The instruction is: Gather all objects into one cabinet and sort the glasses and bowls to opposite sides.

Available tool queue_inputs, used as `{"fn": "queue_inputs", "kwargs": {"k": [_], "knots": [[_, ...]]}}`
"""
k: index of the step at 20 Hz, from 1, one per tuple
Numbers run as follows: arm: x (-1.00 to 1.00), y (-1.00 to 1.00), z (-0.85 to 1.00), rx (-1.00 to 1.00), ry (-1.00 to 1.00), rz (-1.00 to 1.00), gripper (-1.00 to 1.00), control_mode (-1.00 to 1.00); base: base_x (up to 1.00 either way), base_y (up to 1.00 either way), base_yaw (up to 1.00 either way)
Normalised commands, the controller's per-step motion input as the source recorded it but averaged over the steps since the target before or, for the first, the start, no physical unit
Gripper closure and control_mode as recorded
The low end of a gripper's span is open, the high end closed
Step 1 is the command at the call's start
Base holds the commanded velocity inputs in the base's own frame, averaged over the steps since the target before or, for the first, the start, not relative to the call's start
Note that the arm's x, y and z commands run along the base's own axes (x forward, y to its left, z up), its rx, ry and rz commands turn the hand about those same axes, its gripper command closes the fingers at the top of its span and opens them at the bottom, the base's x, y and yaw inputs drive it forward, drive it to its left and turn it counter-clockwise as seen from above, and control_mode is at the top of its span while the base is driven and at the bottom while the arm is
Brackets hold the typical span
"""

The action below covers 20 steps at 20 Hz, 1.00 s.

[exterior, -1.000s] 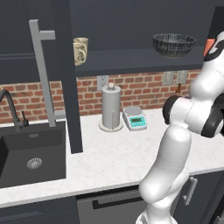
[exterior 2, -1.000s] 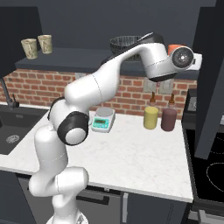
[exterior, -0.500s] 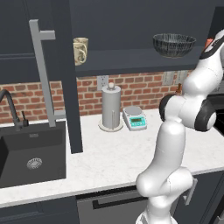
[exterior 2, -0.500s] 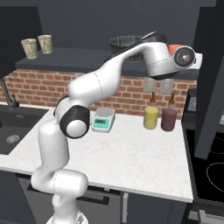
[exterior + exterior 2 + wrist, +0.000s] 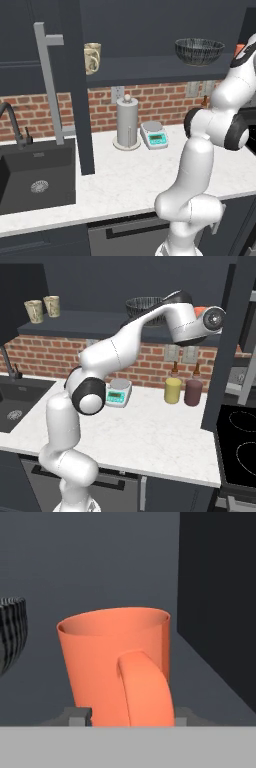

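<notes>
Now your gripper [image 5: 129, 717] has narrowed around the orange mug [image 5: 117, 664] beside the bowl [image 5: 11, 632]; you cannot yet tell whether it grips.

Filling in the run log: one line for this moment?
stage: grasping | gripper: jaws either side of orange mug, closing | place: cabinet shelf | beside: ribbed bowl

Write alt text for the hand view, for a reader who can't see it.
An orange mug stands upright on a dark shelf, close up, handle facing the camera, between the hand's two fingertips. A black ribbed bowl sits apart at the left edge.
</notes>
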Motion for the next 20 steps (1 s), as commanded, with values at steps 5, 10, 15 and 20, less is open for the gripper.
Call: {"fn": "queue_inputs", "kwargs": {"k": [5, 10, 15, 20], "knots": [[0.0, 0.0, 0.0, 0.0, 0.0, 0.0, 1.0, -1.0, 0.0, 0.0, 0.0], [-0.17, 0.29, 0.0, 0.0, -0.04, 0.0, 1.0, -1.0, 0.0, 0.0, 0.0], [-0.11, 0.37, 0.0, 0.0, -0.03, 0.0, 1.0, -1.0, 0.0, 0.0, 0.0], [-0.12, 0.2, 0.0, 0.0, 0.0, 0.0, 1.0, -1.0, 0.0, 0.0, 0.0]]}}
